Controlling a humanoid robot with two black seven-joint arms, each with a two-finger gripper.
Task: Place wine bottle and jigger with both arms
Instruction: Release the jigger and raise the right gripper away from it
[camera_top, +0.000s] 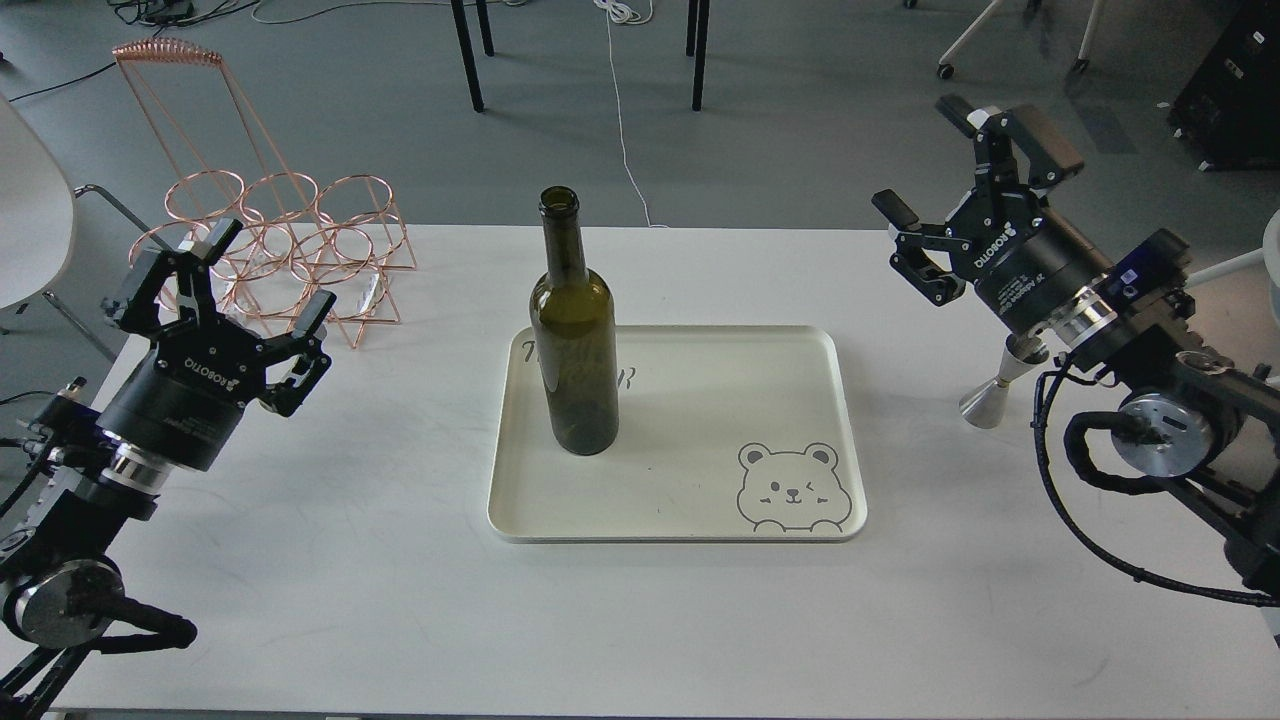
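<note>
The dark green wine bottle (574, 340) stands upright on the left part of a cream tray (700, 500) with a bear drawing. The steel jigger (990, 395) stands on the table right of the tray, its top partly hidden behind my right arm. My left gripper (225, 290) is open and empty, raised over the table's left side, well left of the bottle. My right gripper (955, 165) is open and empty, held high above the table's far right, up and behind the jigger.
A copper wire bottle rack (270, 250) stands at the table's back left corner, just behind my left gripper. The white table (640, 620) ends close to my right arm. Chair and table legs stand on the floor beyond.
</note>
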